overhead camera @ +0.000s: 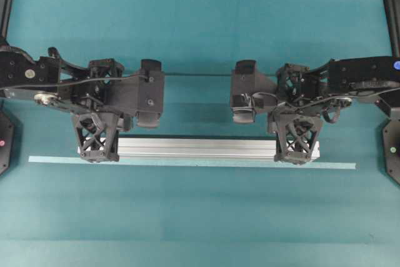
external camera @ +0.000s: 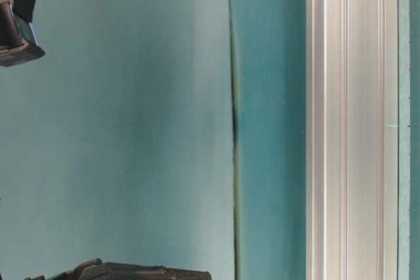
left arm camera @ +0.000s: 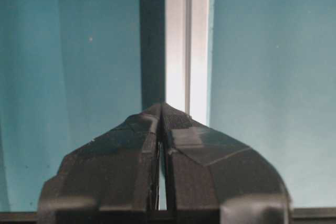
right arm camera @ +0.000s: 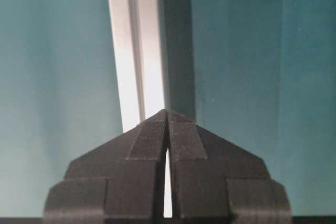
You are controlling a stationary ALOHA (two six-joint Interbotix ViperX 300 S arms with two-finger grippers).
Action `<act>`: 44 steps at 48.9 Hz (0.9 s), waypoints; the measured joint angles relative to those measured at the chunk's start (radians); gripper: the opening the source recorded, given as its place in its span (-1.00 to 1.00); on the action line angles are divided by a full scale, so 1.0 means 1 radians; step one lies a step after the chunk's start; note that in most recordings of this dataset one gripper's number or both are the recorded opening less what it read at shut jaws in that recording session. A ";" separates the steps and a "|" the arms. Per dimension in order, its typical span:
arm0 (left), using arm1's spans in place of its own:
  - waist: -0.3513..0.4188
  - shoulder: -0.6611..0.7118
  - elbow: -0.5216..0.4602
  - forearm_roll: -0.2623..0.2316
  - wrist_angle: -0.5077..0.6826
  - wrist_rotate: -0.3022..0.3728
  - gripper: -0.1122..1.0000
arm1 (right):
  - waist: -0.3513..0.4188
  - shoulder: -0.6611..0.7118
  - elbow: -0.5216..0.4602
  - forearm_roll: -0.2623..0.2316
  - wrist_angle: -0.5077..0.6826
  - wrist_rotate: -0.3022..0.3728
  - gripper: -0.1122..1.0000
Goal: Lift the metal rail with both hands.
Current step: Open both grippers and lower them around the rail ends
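Both pincers clenched shut, poised over rail ends, nothing grasped.
Metal rail (overhead camera: 197,148) flat on tabletop (overhead camera: 200,217); left pincer (overhead camera: 98,154), right pincer (overhead camera: 295,156) must release jaws first, then grip evenly.

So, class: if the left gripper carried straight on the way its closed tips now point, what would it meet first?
Most likely the metal rail. The left gripper is shut, its tips over the rail's near end; the gap between them can't be judged.

Metal rail (overhead camera: 197,148): both ends hidden under end effector frames, overhead view. Table-level view crops rail at top and bottom edges. Wrist views: near rail portion hidden behind each end effector's tips.
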 measured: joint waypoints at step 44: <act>-0.009 0.031 0.094 0.000 -0.112 0.002 0.90 | 0.023 0.014 0.078 -0.008 -0.141 -0.014 0.93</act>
